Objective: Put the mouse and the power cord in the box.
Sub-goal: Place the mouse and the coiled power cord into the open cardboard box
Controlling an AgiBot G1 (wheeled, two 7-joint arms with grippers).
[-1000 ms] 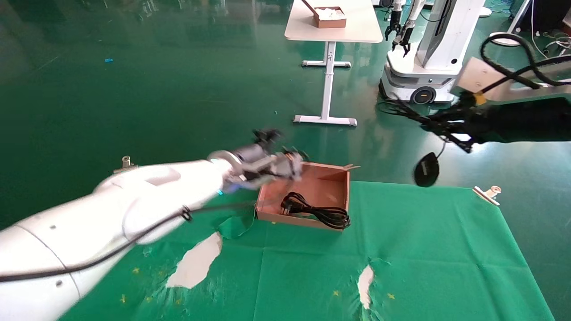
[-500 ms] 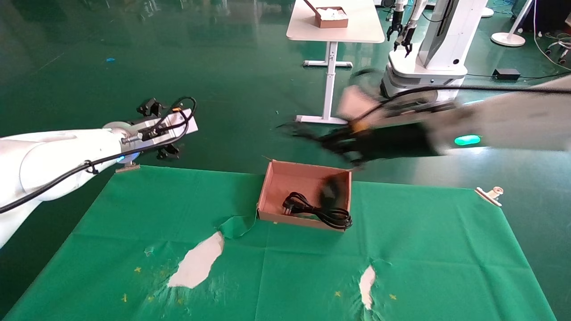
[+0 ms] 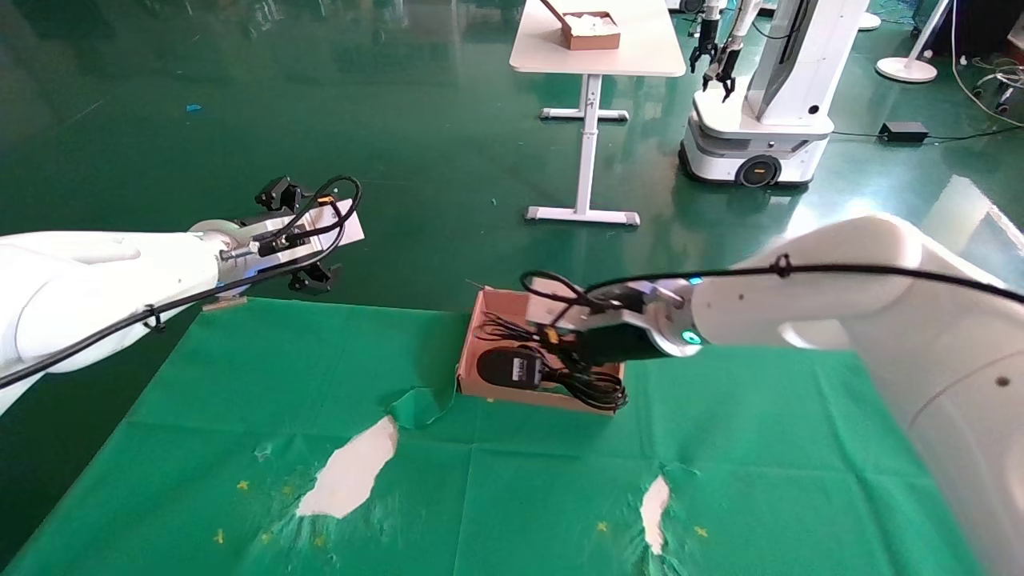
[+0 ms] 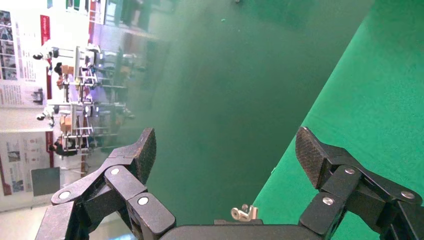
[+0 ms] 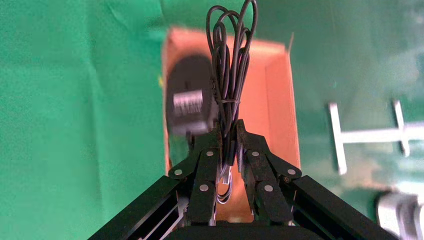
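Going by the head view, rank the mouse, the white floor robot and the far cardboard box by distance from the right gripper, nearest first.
From the right gripper:
1. The mouse, just below it in the box.
2. The white floor robot, behind and to the right.
3. The far cardboard box, on the distant table.

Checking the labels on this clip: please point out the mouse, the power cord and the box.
mouse (image 3: 510, 367), head view, on its white label, underside up.
power cord (image 3: 602, 391), head view, on the coiled loops at the box's near right corner.
box (image 3: 469, 358), head view, on its left wall.
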